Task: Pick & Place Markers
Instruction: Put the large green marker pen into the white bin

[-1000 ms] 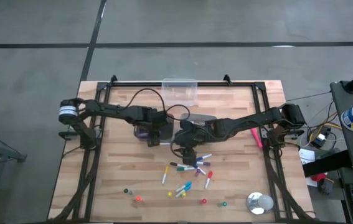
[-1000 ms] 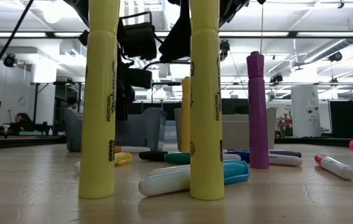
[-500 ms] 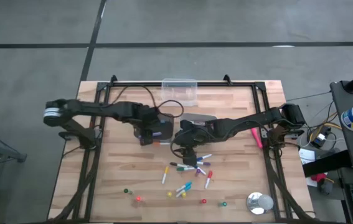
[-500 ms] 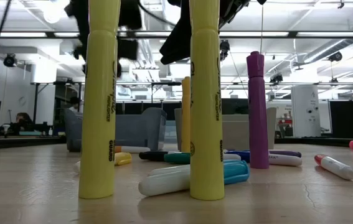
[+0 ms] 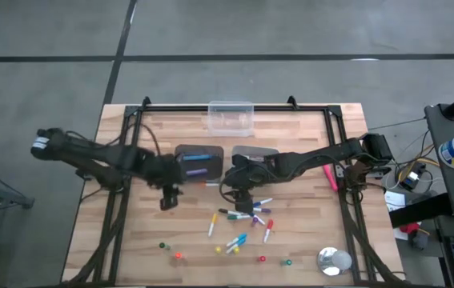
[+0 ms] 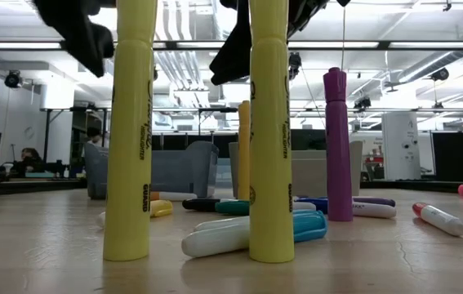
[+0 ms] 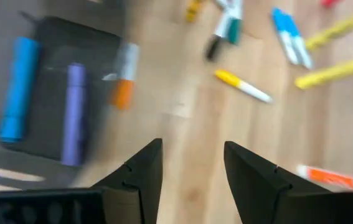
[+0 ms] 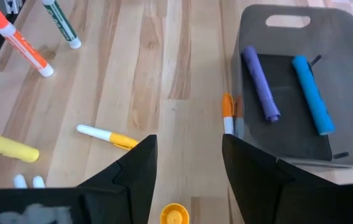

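Two dark jointed arms — black cables

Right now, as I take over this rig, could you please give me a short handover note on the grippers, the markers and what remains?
Left gripper: jaws open, empty, over bare wood in front of the left grey bin.
Right gripper: jaws open, empty, hovering above the marker pile.
Done: a blue marker and a purple marker lie in the left grey bin.
An orange marker lies on the table right against that bin's outer wall, not inside.
Left: the loose markers mid-table, some standing upright, more upright ones near the front edge, and a pink marker by the right frame.
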Controlling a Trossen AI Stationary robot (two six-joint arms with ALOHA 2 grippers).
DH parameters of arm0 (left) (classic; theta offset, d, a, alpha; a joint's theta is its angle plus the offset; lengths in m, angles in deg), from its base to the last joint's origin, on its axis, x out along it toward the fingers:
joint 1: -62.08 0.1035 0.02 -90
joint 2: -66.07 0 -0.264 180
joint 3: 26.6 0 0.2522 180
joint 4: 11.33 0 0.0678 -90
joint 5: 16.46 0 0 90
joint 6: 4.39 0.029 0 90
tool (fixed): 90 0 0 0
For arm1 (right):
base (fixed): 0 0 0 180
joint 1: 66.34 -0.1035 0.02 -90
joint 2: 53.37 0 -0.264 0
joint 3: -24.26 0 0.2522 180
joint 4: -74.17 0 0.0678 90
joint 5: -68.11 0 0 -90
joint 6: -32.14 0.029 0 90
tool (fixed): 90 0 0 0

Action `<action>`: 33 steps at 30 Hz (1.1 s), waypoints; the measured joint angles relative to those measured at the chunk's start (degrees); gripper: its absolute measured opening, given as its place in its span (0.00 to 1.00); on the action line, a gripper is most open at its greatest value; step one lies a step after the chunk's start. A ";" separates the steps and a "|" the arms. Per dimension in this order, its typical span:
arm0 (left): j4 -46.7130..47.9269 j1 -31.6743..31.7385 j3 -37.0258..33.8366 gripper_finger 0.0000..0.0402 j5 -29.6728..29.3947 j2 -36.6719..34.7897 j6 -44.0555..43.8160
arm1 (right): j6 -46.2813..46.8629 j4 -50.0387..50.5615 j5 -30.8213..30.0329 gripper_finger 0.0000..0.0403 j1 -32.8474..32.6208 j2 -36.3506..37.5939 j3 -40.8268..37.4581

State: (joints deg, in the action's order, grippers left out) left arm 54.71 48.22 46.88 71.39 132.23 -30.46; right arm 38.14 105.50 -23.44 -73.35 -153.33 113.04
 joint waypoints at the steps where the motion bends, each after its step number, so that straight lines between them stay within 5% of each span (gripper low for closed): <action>1: -0.16 -2.07 -0.11 0.40 -0.26 0.17 -1.25 | 0.30 0.05 0.00 0.44 0.00 0.00 -0.11; 13: -11.42 -17.24 -0.11 0.40 -4.13 2.67 -8.79 | 1.11 -0.21 0.00 0.44 -1.77 0.00 -0.28; 19: -12.57 -19.14 -0.50 0.40 -8.47 2.81 -8.30 | 0.95 0.04 0.07 0.44 -3.21 0.00 -0.28; 33: -14.85 -20.57 -3.87 0.40 -6.19 2.87 -13.14 | 2.64 0.01 0.03 0.44 -4.76 0.00 -0.28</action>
State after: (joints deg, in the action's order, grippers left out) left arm 39.87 27.66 43.02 65.20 135.11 -43.61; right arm 40.78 105.51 -23.41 -78.11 -153.33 112.76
